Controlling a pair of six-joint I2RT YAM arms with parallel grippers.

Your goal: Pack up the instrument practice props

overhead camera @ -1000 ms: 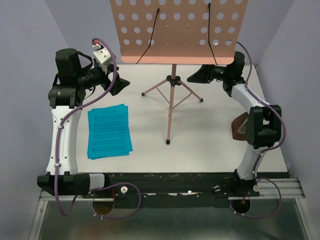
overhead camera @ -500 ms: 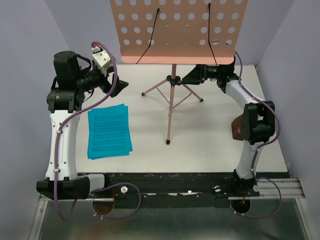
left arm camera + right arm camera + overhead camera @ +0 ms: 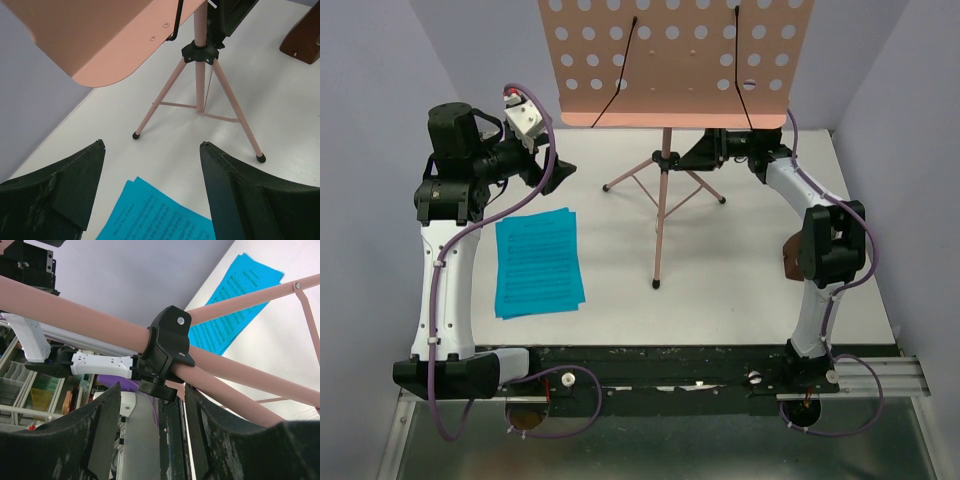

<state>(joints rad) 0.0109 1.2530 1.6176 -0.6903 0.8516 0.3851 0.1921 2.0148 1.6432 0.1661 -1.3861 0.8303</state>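
The salmon-pink music stand (image 3: 663, 210) stands at the back middle, its hole-dotted desk (image 3: 675, 60) on top. My right gripper (image 3: 695, 155) is open, right next to the stand's black collar (image 3: 667, 158). In the right wrist view the collar (image 3: 167, 347) sits just ahead of the gripper (image 3: 150, 390), its knob between the open fingertips. The blue music sheets (image 3: 538, 262) lie flat at the left. My left gripper (image 3: 555, 172) is open and empty above the sheets' far edge (image 3: 160, 215). The brown metronome (image 3: 794, 255) is partly hidden behind the right arm.
Purple-grey walls close in the left, back and right. The tripod legs (image 3: 145, 120) spread over the back of the white table (image 3: 720, 290). The arm bases and a black rail (image 3: 660, 365) run along the near edge.
My right gripper has moved left, up to the stand's black collar. The left arm shifted slightly, then held still. The sheets and the metronome have not moved.
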